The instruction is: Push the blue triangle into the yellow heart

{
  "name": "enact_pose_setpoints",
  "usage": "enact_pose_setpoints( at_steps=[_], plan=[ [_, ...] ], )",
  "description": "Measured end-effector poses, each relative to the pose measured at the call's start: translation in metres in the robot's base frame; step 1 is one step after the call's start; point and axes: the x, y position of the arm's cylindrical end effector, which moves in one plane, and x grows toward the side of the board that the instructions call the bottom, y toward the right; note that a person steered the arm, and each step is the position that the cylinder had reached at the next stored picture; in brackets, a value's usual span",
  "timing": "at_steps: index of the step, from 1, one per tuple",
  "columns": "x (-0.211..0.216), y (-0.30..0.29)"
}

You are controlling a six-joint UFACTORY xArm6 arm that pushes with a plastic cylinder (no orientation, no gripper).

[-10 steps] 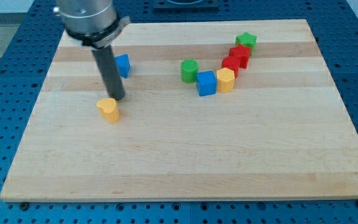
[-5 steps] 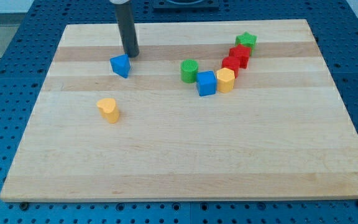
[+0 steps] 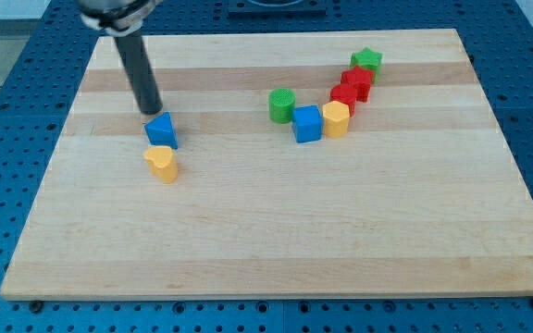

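The blue triangle (image 3: 161, 129) sits at the board's left part, right above the yellow heart (image 3: 162, 163) and touching or almost touching it. My tip (image 3: 150, 111) is just above and slightly left of the blue triangle, close against its upper edge. The rod rises toward the view's top left.
A cluster lies at the upper right: a green cylinder (image 3: 282, 105), a blue cube (image 3: 307, 123), a yellow block (image 3: 336, 118), two red blocks (image 3: 344, 95) (image 3: 357, 80) and a green star (image 3: 366, 61). The wooden board (image 3: 276, 231) sits on a blue perforated table.
My tip went from beside the yellow heart up above the blue triangle, then came down and left, pushing the triangle down toward the yellow heart. The heart has not moved.
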Motion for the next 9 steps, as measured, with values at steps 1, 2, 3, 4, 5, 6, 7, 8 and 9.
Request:
enact_pose_setpoints(
  at_steps=[1,2,3,4,5,6,7,8,9],
  plan=[
    [0.033,0.021],
    [0.039,0.057],
    [0.037,0.059],
    [0.009,0.068],
    [0.006,0.099],
    [0.019,0.131],
    [0.033,0.141],
    [0.040,0.111],
    [0.052,0.075]
  ],
)
